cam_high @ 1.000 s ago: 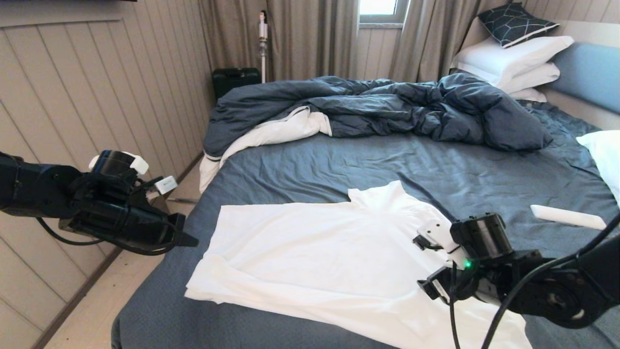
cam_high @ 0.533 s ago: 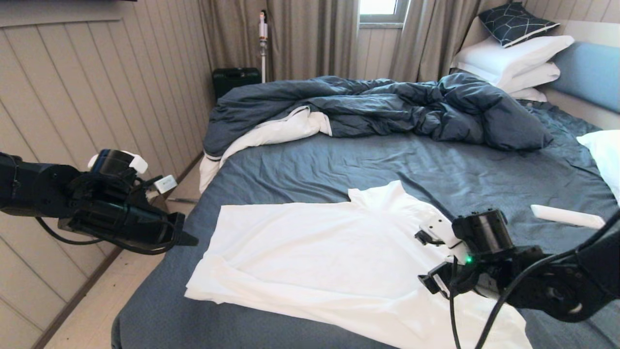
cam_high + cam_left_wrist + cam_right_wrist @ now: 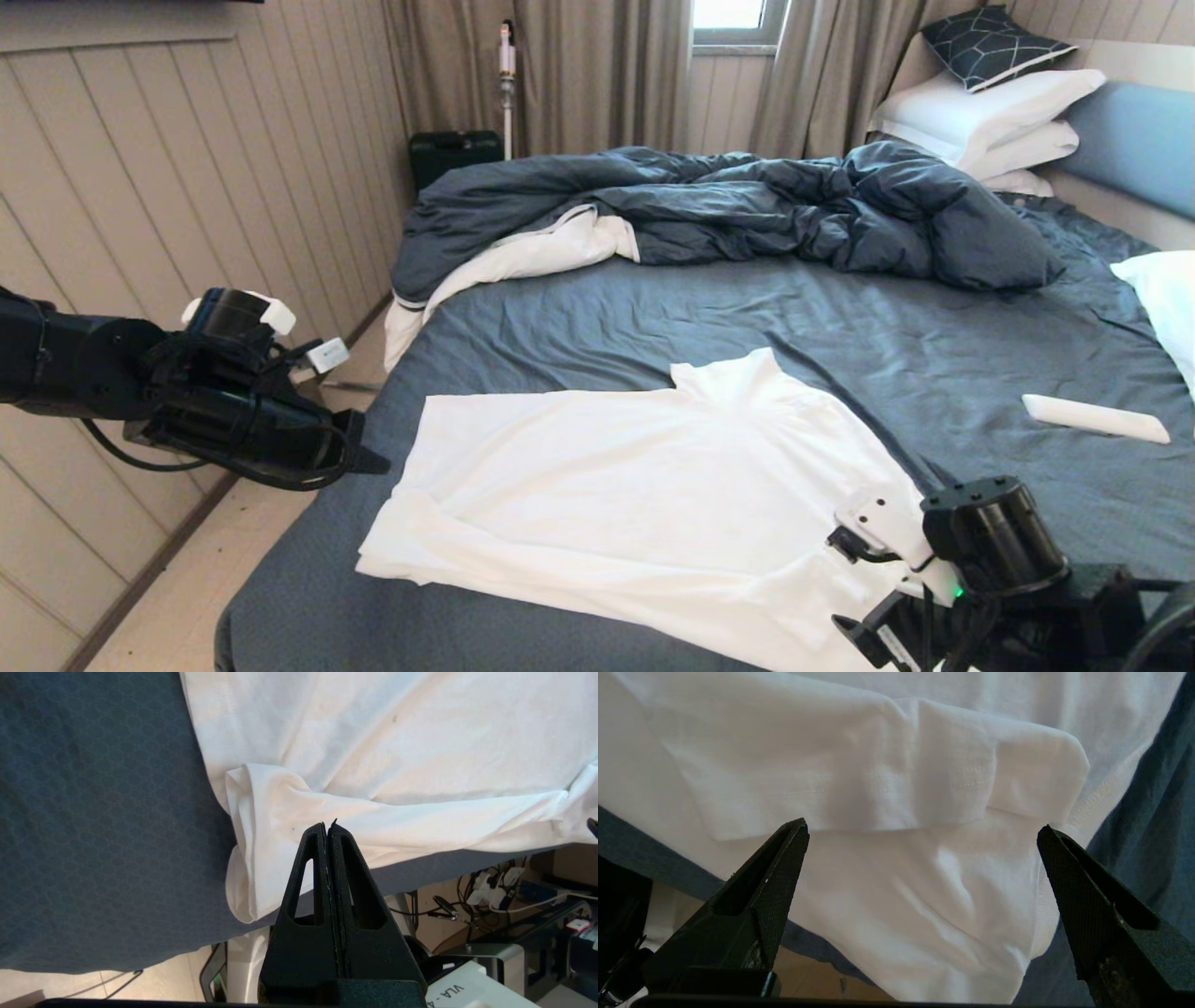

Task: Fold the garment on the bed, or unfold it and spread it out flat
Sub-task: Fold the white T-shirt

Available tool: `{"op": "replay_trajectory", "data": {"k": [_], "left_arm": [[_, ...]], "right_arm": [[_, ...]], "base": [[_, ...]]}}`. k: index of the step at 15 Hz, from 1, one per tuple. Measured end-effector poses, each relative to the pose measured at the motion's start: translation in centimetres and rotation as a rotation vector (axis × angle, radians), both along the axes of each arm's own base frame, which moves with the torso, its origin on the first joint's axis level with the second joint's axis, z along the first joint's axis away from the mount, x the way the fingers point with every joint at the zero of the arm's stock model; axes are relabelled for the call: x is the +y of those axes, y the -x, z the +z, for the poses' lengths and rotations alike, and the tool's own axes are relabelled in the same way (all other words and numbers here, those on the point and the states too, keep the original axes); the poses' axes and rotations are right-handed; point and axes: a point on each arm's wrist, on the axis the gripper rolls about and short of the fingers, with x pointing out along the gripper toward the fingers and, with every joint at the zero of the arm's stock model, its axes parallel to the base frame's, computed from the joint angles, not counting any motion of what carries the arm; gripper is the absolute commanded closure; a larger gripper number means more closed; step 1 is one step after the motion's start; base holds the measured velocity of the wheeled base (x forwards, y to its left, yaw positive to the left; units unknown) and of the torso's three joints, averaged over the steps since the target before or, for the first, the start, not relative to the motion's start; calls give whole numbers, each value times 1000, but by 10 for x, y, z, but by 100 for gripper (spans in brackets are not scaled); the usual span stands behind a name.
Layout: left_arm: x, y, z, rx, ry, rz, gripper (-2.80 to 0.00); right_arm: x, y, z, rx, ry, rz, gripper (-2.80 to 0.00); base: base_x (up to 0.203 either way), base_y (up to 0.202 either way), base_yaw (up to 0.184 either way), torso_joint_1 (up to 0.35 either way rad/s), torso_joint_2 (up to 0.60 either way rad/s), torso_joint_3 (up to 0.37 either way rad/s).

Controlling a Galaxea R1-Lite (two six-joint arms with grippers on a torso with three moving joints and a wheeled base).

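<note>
The garment [image 3: 635,504], a plain white shirt, lies spread on the near part of the bed [image 3: 747,317], a sleeve pointing toward the duvet. A rumpled fold runs along its near left corner [image 3: 261,812]. My left gripper [image 3: 378,460] hangs beside the bed's left edge, just off that corner, shut with nothing in it [image 3: 328,823]. My right gripper [image 3: 922,828] stands wide open over the garment's near right part [image 3: 878,765], where a turned-over flap and the bed's front edge show. Nothing is between its fingers.
A rumpled dark blue duvet [image 3: 747,201] with white lining fills the far half. White pillows [image 3: 990,103] stack at the headboard, another [image 3: 1162,289] at the right edge. A long white object [image 3: 1092,417] lies on the sheet. The panelled wall and floor strip [image 3: 187,588] run along the left.
My right arm has drawn back toward the bed's near right corner, still open. The left arm has edged slightly toward the bed. The garment has not moved.
</note>
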Motion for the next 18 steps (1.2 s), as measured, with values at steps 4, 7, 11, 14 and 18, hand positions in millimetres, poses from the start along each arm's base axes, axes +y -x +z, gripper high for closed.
{"op": "replay_trajectory", "data": {"k": [4,7,11,14,18], "left_arm": [[-2,-1,-2,6,1,-3,0],[-2,0,-2,11,0,-4,0],[-2,0,-2,10,0,-4,0],[-2,0,-2,9,0,-4,0],[-2,0,-2,10,2,-4,0]], "right_arm": [[7,-20,-10,-8,1,-7,-280],[14,-48,-13,-80,-9,-30,-280],[11,-75,-11,-120,-12,-79,-280],[3,-99,-12,-142,-12,-128,-280],[1,-106,-13,-146,-28,-127,-280]], "base": [[0,0,0,0,0,0],[0,0,0,0,0,0],[0,0,0,0,0,0],[0,0,0,0,0,0],[0,0,0,0,0,0]]}}
